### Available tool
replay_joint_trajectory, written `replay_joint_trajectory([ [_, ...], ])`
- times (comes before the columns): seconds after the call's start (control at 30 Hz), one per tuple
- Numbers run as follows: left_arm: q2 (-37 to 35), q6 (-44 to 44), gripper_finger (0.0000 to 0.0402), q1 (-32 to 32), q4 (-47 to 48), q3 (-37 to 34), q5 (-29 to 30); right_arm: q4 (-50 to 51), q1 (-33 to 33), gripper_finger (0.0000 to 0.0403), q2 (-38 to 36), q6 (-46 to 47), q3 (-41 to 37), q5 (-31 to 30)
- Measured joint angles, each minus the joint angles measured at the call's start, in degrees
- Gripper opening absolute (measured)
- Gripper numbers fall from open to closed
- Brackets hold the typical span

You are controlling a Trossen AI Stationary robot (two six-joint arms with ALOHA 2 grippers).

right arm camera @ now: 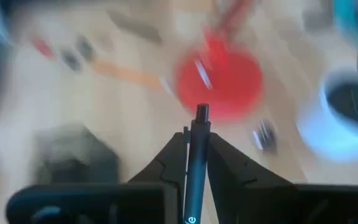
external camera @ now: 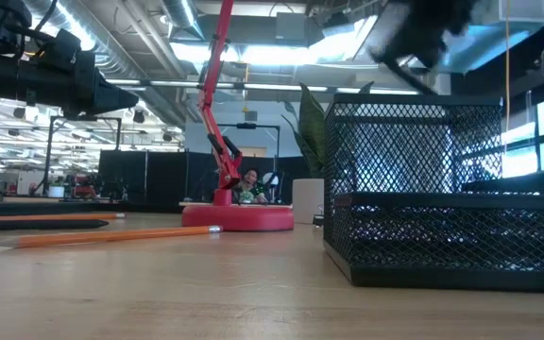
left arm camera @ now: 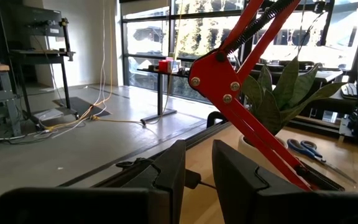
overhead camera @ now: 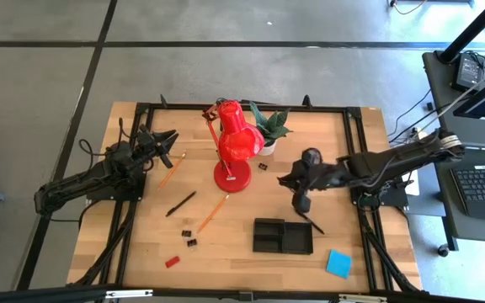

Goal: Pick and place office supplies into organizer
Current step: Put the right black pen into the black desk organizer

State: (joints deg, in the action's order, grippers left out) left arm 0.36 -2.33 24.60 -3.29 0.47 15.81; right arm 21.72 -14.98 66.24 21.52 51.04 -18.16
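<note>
Plainly, the right tool (right arm camera: pixel 196 146) was clenched on a black pen (right arm camera: pixel 197 163) held above the tabletop (overhead camera: pixel 234 252) beside the mesh organizer (overhead camera: pixel 283 236), and that narrow pinch could have let it swivel and miss a compartment.

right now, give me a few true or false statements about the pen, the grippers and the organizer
1. The right gripper holds a black pen. True.
2. The pen already lies in the organizer. False: it hangs in the gripper above the table, beside the organizer's far right corner.
3. The left gripper holds a pencil. False: it holds nothing; its fingers stand a little apart, and the pencil lies on the table nearby.
4. The note pad lies on the table right of the organizer. True.
5. A red block lies near the table's front edge. True.
</note>
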Motion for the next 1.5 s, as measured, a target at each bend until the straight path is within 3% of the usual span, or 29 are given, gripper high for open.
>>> replay_joint_trajectory([
  [0.2, 0.01, 0.04, 0.0074, -0.02, 0.0, -0.01, 0.0, -13.31, -3.02, 0.005, 0.95, -7.0, 0.02, 0.36],
  [0.47, 0.07, 0.07, 0.0074, -0.02, 0.0, 0.0, 0.0, -25.32, -8.21, 0.005, 7.62, -7.3, 0.02, 5.32],
  [1.03, 0.07, 0.07, 0.0074, 0.0, 0.0, 0.0, 0.0, -30.25, -10.67, 0.0051, 21.87, -5.46, 0.02, 5.67],
  [1.23, 0.07, 0.94, 0.0074, 0.0, -0.22, 0.0, 2.68, -32.7, -10.67, 0.0051, 27.23, -5.24, 0.02, 5.65],
  [1.5, 0.07, 2.32, 0.0074, -0.02, -0.26, -0.01, 2.73, -33.14, -11.25, 0.0051, 29.0, -1.73, 0.02, 4.65],
])
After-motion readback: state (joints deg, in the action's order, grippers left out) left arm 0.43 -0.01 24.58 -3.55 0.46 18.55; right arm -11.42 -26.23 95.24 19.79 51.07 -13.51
